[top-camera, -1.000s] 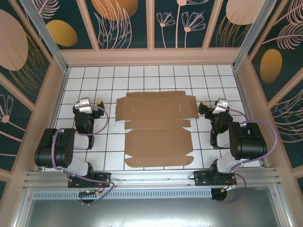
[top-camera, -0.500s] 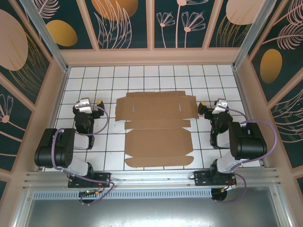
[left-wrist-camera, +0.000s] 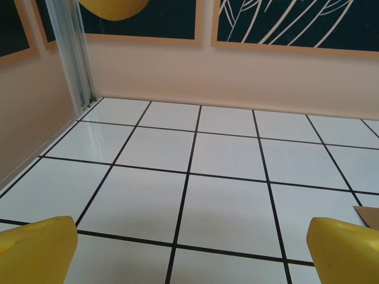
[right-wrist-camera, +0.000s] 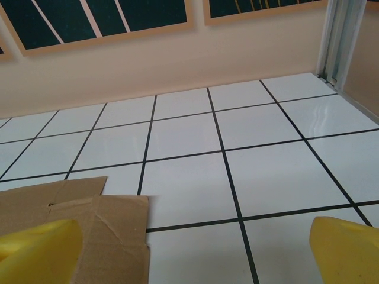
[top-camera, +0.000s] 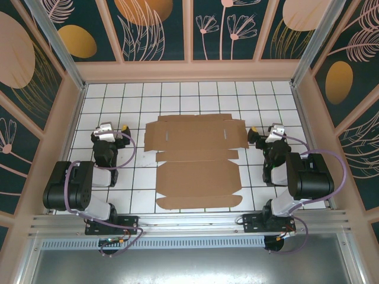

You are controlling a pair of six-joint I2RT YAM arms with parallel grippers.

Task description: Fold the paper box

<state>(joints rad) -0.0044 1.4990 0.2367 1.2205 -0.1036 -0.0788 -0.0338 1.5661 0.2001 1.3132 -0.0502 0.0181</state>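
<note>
The paper box (top-camera: 197, 161) lies unfolded and flat in the middle of the tiled worktop (top-camera: 177, 97), between the two arms, where both can reach its side flaps. The left end effector (top-camera: 123, 131) and right end effector (top-camera: 254, 135) hover just beside its far panel's ends, jaws wide apart and empty, apparently ready for a first fold.

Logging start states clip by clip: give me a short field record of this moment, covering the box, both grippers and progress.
paper box: flat, unfolded, lying on the tiled table between the arms
left gripper: open, empty, left of the box, apart from it
right gripper: open, empty, at the box's far right corner
progress: no fold made yet
</note>
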